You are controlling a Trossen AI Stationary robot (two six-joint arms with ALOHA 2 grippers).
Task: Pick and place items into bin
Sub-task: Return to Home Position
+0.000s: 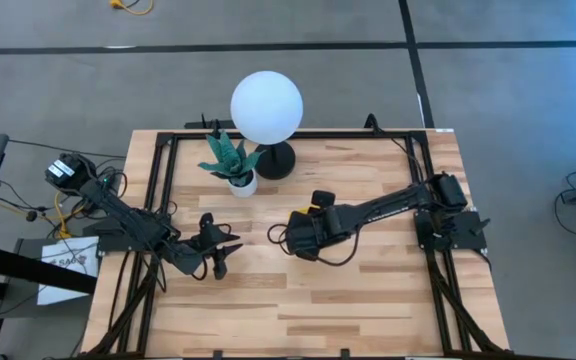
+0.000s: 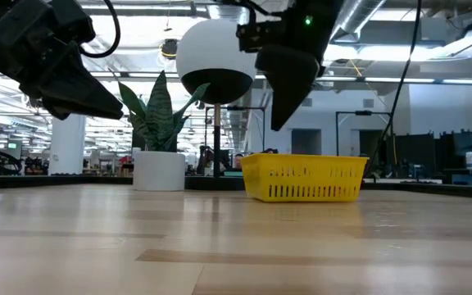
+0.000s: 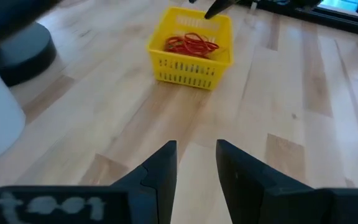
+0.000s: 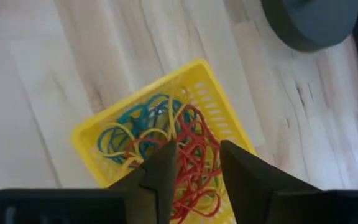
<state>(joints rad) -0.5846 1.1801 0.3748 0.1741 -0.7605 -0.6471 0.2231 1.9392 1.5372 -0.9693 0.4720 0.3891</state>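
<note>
We see the yellow bin (image 2: 304, 178) sitting flat on the wooden table (image 1: 368, 300), close to the middle; it is near the dark round foot of the lamp (image 1: 276, 160), but the two do not touch. The rubber bands (image 4: 201, 132) lie inside the bin in one messy heap; there are lots of red ones, some green ones and some yellow ones, all tangled up together. From the side we cannot see the bands, only the bin's wall with its little slits.

The right claw (image 4: 197, 148) hangs in the air right over the bin, well above its rim; its two fingers stand apart with a gap between them, and through that gap we see the red bands far below. The right claw touches no band and does not touch the bin.

The left claw (image 3: 196, 149) hangs over bare wood on the left part of the table, well apart from the bin; its nose points toward the bin; its two fingers are spread a little too, and between them we see only wood.

A white plant pot (image 1: 241, 183) with a green spiky plant (image 2: 159, 111) stands at the back of the table, just beside the lamp; the lamp's big white ball (image 1: 266, 106) sits high above its foot.
</note>
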